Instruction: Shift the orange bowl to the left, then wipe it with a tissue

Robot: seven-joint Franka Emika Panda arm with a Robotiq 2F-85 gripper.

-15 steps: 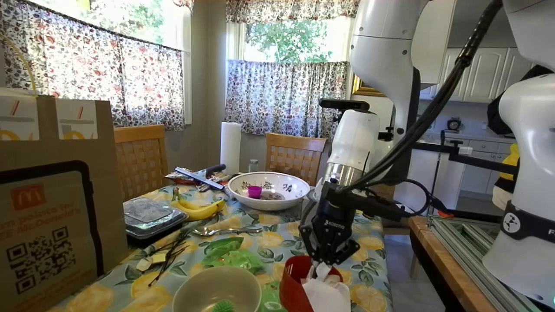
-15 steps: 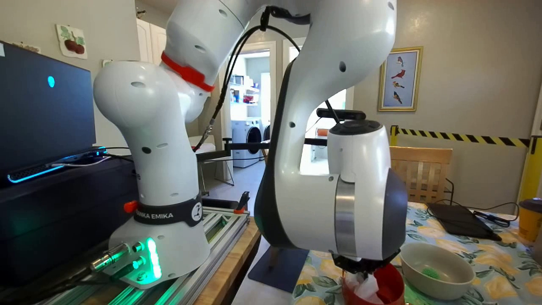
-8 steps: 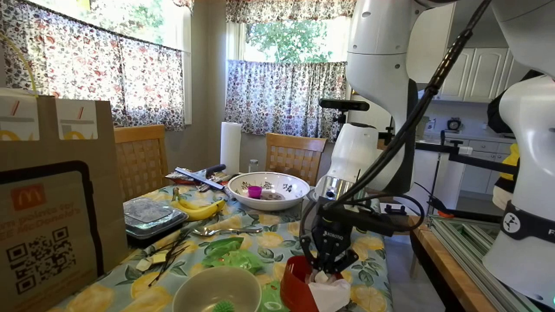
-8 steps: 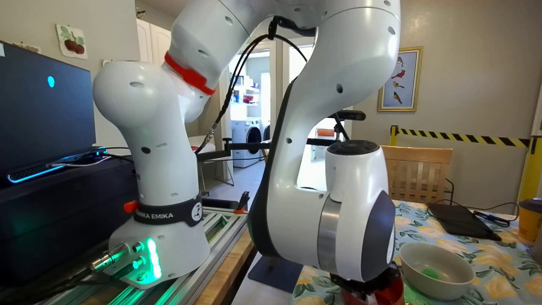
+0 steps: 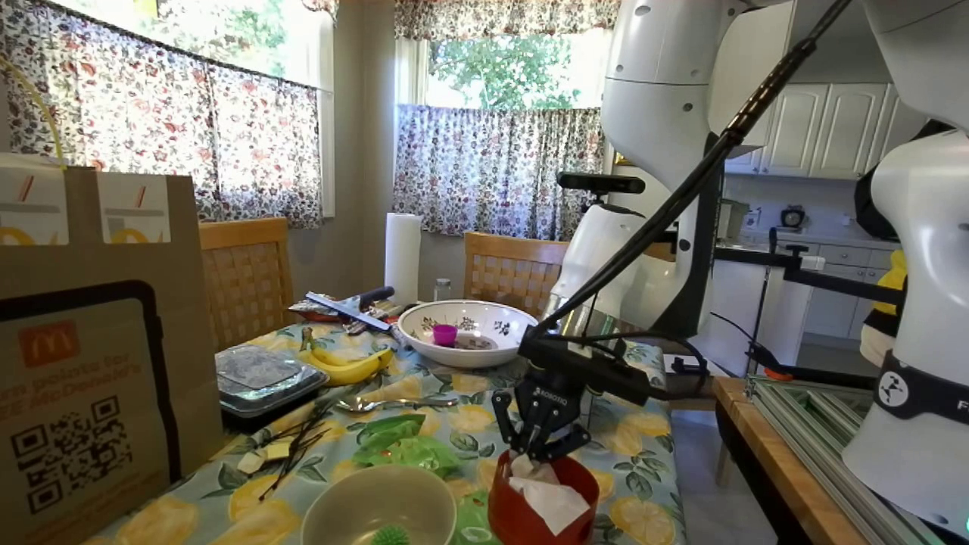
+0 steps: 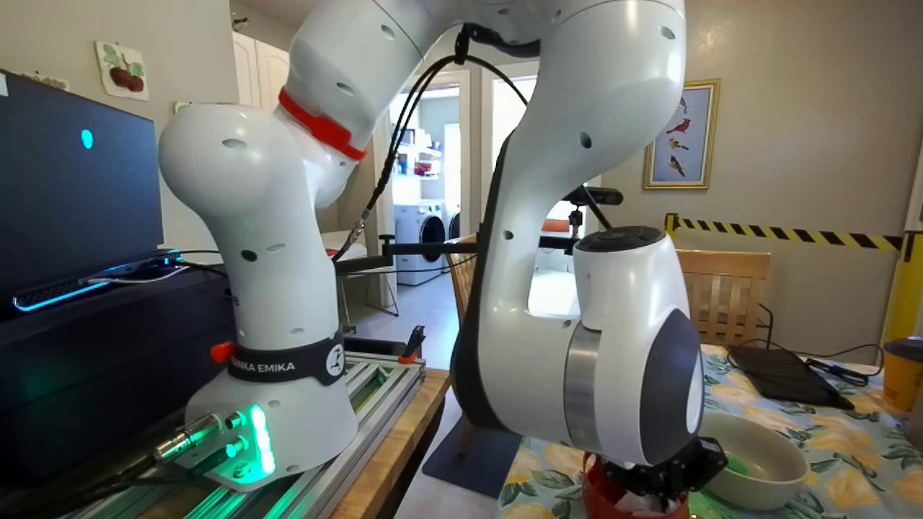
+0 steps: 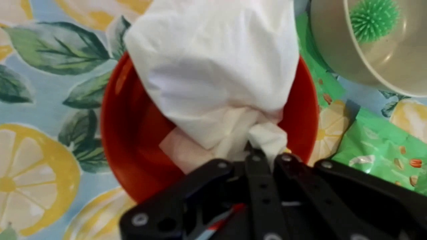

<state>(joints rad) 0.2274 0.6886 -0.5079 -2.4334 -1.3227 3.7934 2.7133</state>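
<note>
The orange bowl (image 5: 509, 524) stands upright on the flowered tablecloth, near the front of an exterior view. My gripper (image 5: 530, 459) points down into it from above, tilted, with its fingertips at the bowl's mouth. Pinched between those fingers is the crumpled white tissue (image 7: 213, 63). Its wide loose part spreads over the bowl's inside and covers a stretch of the rim (image 7: 111, 96). Seen in an exterior view, the bowl (image 6: 598, 494) and a bit of tissue (image 6: 640, 502) are partly hidden by the wrist. Whether the fingertips touch the bowl wall I cannot tell.
A pale bowl (image 5: 378, 503) with a green spiky ball (image 7: 373, 20) stands close beside the orange bowl. Green packets (image 7: 380, 150) lie between and behind them. Farther back are a large white bowl (image 5: 469, 356), bananas (image 5: 352, 371), a spoon (image 5: 394, 405) and a paper-towel roll (image 5: 403, 257).
The gripper first dips, then swings toward the pale bowl and tilts. The tissue is dragged along across the orange bowl. The bowl has hardly moved.
</note>
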